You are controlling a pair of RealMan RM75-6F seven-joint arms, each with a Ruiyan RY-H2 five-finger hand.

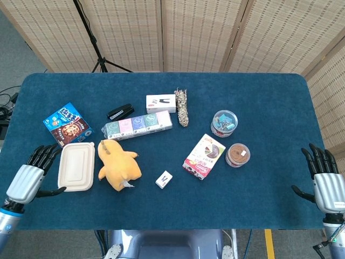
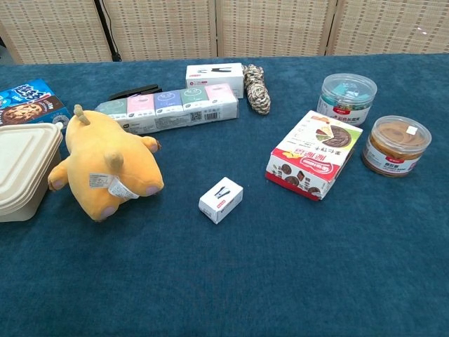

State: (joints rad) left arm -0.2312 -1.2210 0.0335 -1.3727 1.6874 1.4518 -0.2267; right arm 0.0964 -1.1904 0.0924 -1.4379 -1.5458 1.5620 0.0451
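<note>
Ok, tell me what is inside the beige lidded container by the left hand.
Nothing shows: the beige container is shut by its opaque lid, so its contents are hidden. The left hand is beside it, fingers spread.

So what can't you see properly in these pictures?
- Beige lidded food box: chest view, left edge cuts it off; its inside is hidden by the lid.
- Both hands: outside the chest view.
- Right hand: head view, bottom corner crops the wrist.
- Small white box: head view, label too small.

the left hand (image 1: 26,182) sits low at the near left, fingers spread forward, thumb out, holding nothing. the right hand (image 1: 325,183) rests at the far right, fingers upright and apart.
</note>
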